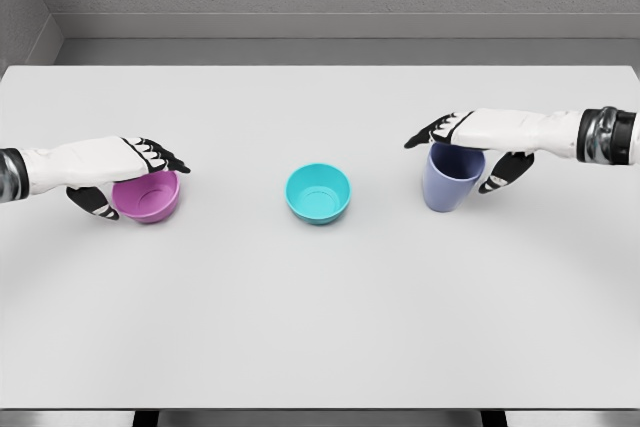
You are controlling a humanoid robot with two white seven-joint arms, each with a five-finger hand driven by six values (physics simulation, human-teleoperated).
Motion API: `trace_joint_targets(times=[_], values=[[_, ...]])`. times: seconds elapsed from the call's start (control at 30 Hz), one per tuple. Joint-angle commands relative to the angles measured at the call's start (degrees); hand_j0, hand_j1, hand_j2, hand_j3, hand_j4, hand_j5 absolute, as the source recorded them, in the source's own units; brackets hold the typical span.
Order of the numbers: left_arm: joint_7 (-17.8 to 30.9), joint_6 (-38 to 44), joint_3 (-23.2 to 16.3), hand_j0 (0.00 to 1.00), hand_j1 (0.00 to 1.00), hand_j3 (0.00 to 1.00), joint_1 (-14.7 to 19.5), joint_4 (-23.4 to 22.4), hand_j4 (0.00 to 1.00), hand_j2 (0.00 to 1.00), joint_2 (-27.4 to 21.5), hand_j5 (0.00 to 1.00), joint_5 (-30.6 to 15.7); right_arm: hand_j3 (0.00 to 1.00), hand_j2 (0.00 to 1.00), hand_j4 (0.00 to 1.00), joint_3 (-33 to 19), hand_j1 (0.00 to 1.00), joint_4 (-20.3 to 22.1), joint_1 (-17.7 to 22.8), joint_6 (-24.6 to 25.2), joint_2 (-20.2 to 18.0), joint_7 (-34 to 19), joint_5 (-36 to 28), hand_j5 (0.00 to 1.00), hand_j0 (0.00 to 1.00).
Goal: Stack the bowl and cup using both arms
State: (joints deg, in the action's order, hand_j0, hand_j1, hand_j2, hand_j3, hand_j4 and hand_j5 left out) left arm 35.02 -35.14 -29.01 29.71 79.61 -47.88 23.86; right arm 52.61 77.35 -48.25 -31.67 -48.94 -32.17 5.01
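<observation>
From the head camera, a pale grey table [320,327] carries three vessels in a rough row: a pink bowl [150,199] at the left, a teal bowl [318,193] in the middle, and a lavender cup [450,183] at the right, all upright with their mouths facing up. The left hand [115,175] lies over the pink bowl, fingers stretched across its rim and the thumb tucked against its outer wall, but it looks still open around that bowl, which seems to rest on the table or barely off it. The right hand [480,147] does the same on the cup, fingers over the top edge and thumb down its far side, not yet closed on it; whether the cup is lifted I cannot tell. The teal bowl stands alone between the two hands, touched by neither and well apart from both. It lies to the right of the left hand and to the left of the right hand, at about the same depth on the table, with the two roughly equally near. I judge the coming move turns on that: each hand must carry its piece sideways inward toward the centre bowl, one going in before the other
</observation>
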Motion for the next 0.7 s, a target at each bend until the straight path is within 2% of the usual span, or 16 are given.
trace_joint_targets(times=[0.0, 0.6, 0.67], values=[[-0.02, 0.14, 0.0, 1.0, 1.0, 1.0, 0.0, -0.07, 1.0, 1.0, -0.02, 1.0, -0.31, 1.0, 1.0, 1.0, -0.05, 1.0, -0.01, -0.09, 0.12, -0.1, 0.01, -0.35, 1.0, 1.0], [-0.02, 0.14, 0.0, 1.0, 1.0, 1.0, 0.0, -1.04, 1.0, 1.0, 0.6, 1.0, 0.92, 1.0, 1.0, 1.0, 0.04, 1.0, 0.34, -0.44, -0.06, -0.54, -0.08, -0.26, 1.0, 1.0], [-0.02, 0.14, 0.0, 0.95, 0.95, 0.95, 0.0, -1.04, 0.95, 0.95, 0.6, 0.95, 0.92, 1.0, 1.0, 1.0, 0.04, 1.0, 0.34, -0.44, -0.15, -0.63, -0.08, -0.26, 1.0, 1.0]])
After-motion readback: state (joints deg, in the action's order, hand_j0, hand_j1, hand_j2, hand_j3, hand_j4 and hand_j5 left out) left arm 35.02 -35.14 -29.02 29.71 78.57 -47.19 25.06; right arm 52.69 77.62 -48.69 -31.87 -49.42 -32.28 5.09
